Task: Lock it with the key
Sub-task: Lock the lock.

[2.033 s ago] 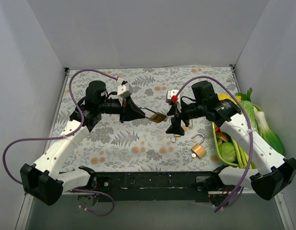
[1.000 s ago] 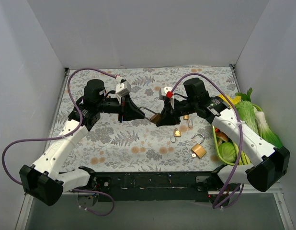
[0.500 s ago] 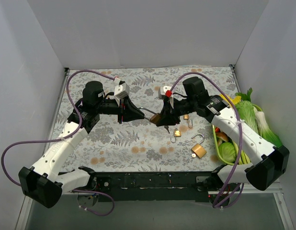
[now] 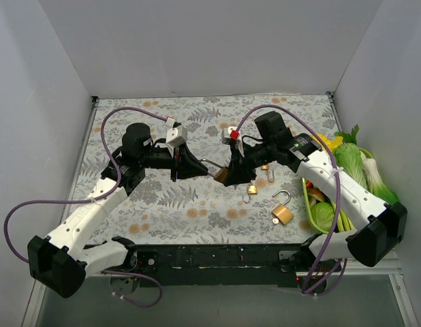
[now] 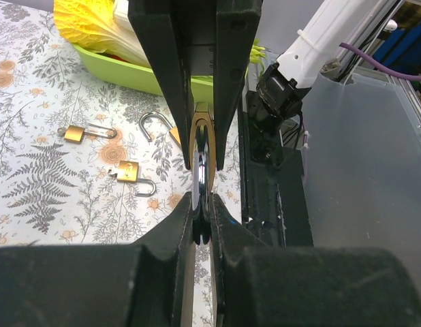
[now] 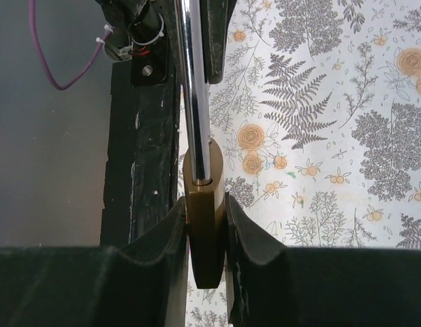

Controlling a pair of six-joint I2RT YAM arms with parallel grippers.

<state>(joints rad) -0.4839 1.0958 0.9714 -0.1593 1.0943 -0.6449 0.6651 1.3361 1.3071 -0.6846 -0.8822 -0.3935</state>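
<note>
A brass padlock body (image 6: pixel 205 252) is clamped between the closed fingers of the right gripper (image 6: pixel 205 204). Its steel shackle (image 5: pixel 201 170) is pinched tight by the left gripper (image 5: pixel 202 204), above the fern-printed table mat (image 4: pixel 190 204). The tiny silver-white key can be made out in the top view, right by the big open padlock near the veg basket.

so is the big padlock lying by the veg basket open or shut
Open. In the top view the big padlock lies with its steel shackle lifted, one leg clear of the brass body.
</note>
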